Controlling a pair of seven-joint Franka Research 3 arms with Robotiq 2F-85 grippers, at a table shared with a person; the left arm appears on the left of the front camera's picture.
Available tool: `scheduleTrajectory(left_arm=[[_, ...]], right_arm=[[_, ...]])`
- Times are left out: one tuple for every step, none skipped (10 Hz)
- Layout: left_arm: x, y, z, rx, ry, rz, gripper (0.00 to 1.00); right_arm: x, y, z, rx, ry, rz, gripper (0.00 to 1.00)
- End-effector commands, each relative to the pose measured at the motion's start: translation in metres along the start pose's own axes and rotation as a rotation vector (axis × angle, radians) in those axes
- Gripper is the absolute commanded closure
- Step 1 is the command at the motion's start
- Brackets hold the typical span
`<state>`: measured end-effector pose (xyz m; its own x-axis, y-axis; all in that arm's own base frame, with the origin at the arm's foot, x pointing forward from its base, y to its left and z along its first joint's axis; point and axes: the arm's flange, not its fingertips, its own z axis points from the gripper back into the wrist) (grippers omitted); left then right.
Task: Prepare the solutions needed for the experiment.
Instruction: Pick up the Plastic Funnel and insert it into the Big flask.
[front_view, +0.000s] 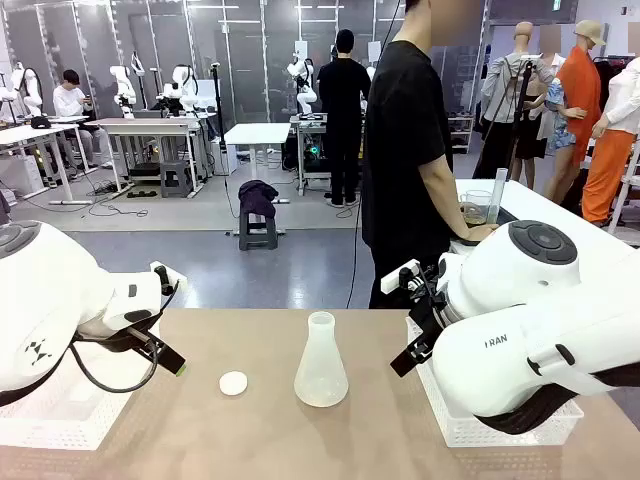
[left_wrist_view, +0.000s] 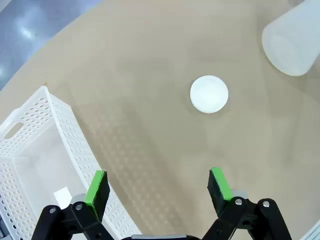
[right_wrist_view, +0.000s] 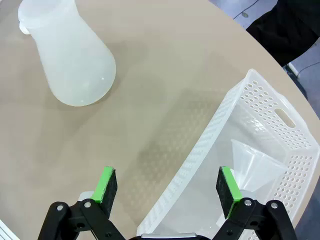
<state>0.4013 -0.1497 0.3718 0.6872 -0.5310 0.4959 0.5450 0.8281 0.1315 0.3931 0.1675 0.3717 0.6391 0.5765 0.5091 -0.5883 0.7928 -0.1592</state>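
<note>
A frosted conical flask stands upright and uncapped at the table's middle, and I see no liquid in it. The solutions are out of view. A round white cap lies flat to the flask's left. My left gripper hovers open above the table between the left basket and the cap, holding nothing; the flask sits beyond. My right gripper is open and bare over the rim of the right basket, with the flask some way ahead.
A white perforated basket sits at the left front. A second basket at the right holds a clear funnel. A person in black stands at the far side, one hand by a beaker on another table.
</note>
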Motion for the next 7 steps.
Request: scheduleTrajectory(left_arm=[[0.0001, -0.0002, 0.0, 0.0, 0.0, 0.0, 0.0], [0.0001, -0.0002, 0.0, 0.0, 0.0, 0.0, 0.0], [0.0001, -0.0002, 0.0, 0.0, 0.0, 0.0, 0.0], [0.0001, -0.0002, 0.0, 0.0, 0.0, 0.0, 0.0], [0.0001, -0.0002, 0.0, 0.0, 0.0, 0.0, 0.0], [0.0001, -0.0002, 0.0, 0.0, 0.0, 0.0, 0.0], [0.0001, -0.0002, 0.0, 0.0, 0.0, 0.0, 0.0]], right_arm=[[0.0, 0.0, 0.0, 0.0, 0.0, 0.0, 0.0], [0.0, 0.0, 0.0, 0.0, 0.0, 0.0, 0.0], [0.0, 0.0, 0.0, 0.0, 0.0, 0.0, 0.0], [0.0, 0.0, 0.0, 0.0, 0.0, 0.0, 0.0], [0.0, 0.0, 0.0, 0.0, 0.0, 0.0, 0.0], [0.0, 0.0, 0.0, 0.0, 0.0, 0.0, 0.0], [0.0, 0.0, 0.0, 0.0, 0.0, 0.0, 0.0]])
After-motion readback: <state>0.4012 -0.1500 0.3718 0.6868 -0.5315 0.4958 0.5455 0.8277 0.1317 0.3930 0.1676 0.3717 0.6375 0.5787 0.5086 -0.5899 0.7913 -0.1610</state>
